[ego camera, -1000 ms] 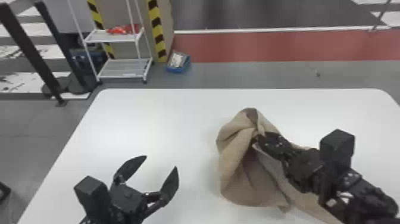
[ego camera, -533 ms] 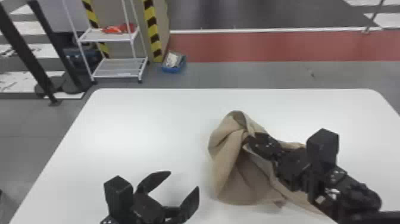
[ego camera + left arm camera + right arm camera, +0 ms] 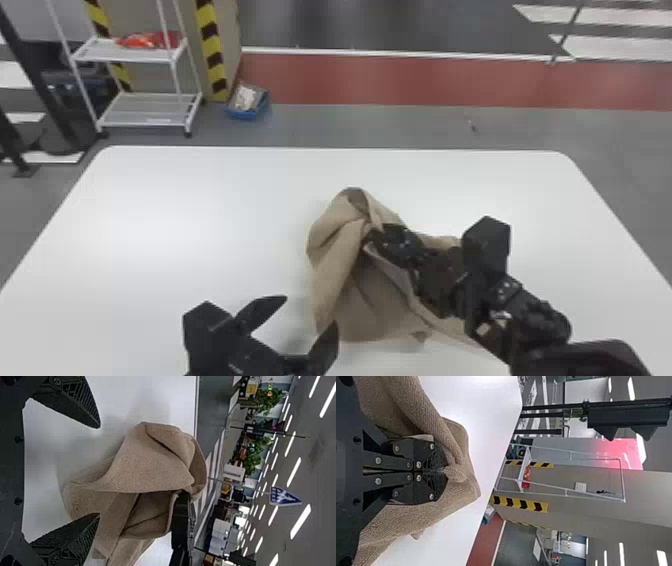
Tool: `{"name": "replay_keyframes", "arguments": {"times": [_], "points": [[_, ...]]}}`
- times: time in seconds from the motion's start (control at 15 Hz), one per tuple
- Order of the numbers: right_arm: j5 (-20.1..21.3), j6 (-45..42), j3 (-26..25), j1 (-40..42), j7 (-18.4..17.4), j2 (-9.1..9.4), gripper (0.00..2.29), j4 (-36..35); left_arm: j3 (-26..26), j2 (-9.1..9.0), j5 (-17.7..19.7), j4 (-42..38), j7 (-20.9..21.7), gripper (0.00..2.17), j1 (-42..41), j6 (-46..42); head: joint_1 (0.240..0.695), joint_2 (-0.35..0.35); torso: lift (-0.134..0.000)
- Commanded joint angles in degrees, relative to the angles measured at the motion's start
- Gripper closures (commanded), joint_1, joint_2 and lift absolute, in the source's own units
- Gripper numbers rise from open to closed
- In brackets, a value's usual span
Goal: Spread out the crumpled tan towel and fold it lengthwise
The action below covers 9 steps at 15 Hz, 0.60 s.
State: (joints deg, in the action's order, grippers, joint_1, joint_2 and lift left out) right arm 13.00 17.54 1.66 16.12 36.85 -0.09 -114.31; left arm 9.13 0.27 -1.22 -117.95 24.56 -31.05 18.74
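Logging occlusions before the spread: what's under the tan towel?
White table shows along the left and far edges of the tan towel. The surface beneath is covered; can't tell if anything lies there.

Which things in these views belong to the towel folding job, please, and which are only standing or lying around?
For the job:
- tan towel, crumpled
- right gripper, pinching the towel
- left gripper, open
- white table, under the towel

Only around:
- white rack
- red item on its upper shelf
- blue bin
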Motion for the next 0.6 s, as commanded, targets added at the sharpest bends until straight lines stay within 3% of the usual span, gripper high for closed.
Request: {"name": "replay_keyframes", "arguments": {"times": [0.0,0.13,0.2,0.33,0.4,0.53], "points": [[-0.1,0.0,0.2,0.7,0.1,0.14,1.42,-0.6,3.3,-0.41,-2.6,2.5,-4.4,0.11,2.0,-1.4,0.695,-0.065,-0.124],[-0.3,0.0,0.3,1.3,0.1,0.14,1.42,-1.3,5.1,-0.41,-4.0,4.6,-9.4,0.18,3.6,-1.2,0.695,-0.075,-0.124],[-0.5,0.0,0.3,1.5,0.1,0.14,1.42,-1.6,5.5,-0.41,-5.7,4.6,-10.0,0.21,4.0,0.6,0.695,-0.075,-0.124],[-0.9,0.2,0.0,1.7,0.1,0.14,1.42,-2.1,5.3,-0.41,-6.1,3.2,-8.5,0.32,4.7,12.2,0.695,-0.077,-0.124],[-1.0,0.0,-0.1,1.8,0.1,0.14,1.42,-2.2,5.3,-0.41,-6.2,2.5,-8.4,0.53,4.9,12.7,0.695,-0.078,-0.124],[-1.4,0.0,-0.3,1.9,0.1,0.14,1.42,-2.2,5.1,-0.41,-6.4,2.4,-8.5,1.30,4.9,12.7,0.695,-0.079,-0.124]]}}
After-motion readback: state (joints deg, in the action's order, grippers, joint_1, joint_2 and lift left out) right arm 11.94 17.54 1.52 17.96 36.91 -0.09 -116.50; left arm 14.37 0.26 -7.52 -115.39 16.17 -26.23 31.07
